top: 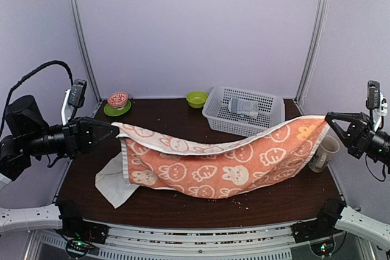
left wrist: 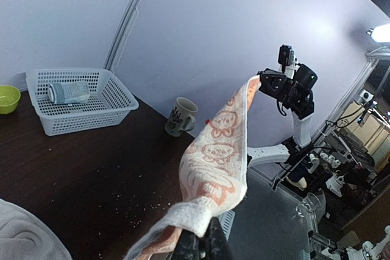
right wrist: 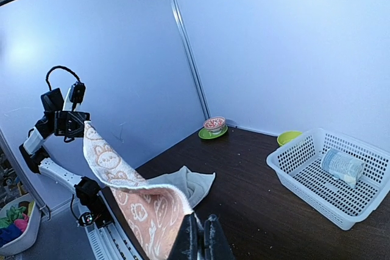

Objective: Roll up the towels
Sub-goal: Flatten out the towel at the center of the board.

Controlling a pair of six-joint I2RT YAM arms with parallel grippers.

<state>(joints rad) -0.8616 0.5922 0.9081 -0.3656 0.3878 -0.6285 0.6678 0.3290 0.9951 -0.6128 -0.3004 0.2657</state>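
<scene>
1. My left end effector [top: 114, 131] is pinched fully closed on one corner of the cream terry towel printed with orange-pink cartoon faces [top: 213, 165], out at 9 o'clock; my right end effector [top: 329, 121] is pinched closed on the opposite corner at 3 o'clock
2. That towel hangs in the air between them across the dark brown wooden bench [top: 183, 114], sagging in the middle; I cannot tell whether its lower edge touches the surface toward 6 o'clock
3. The plain cream-white cloth [top: 113, 182] lies crumpled on the bench at 8 o'clock, partly under the hanging towel's left end
4. I judge the step in hand to be spreading the printed towel flat, so I would hold both corners level and taut and lower them together, free edge down first
5. I would aim for the bare patch at 6 o'clock, away from the crumpled cloth, so no lump sits under the roll
6. I would mind the pale patterned ceramic mug [top: 325, 151] at 3 o'clock, just beside the towel's end, and the white plastic mesh basket [top: 212, 112] at 1 o'clock
7. I would let go only once the towel lies flat
</scene>
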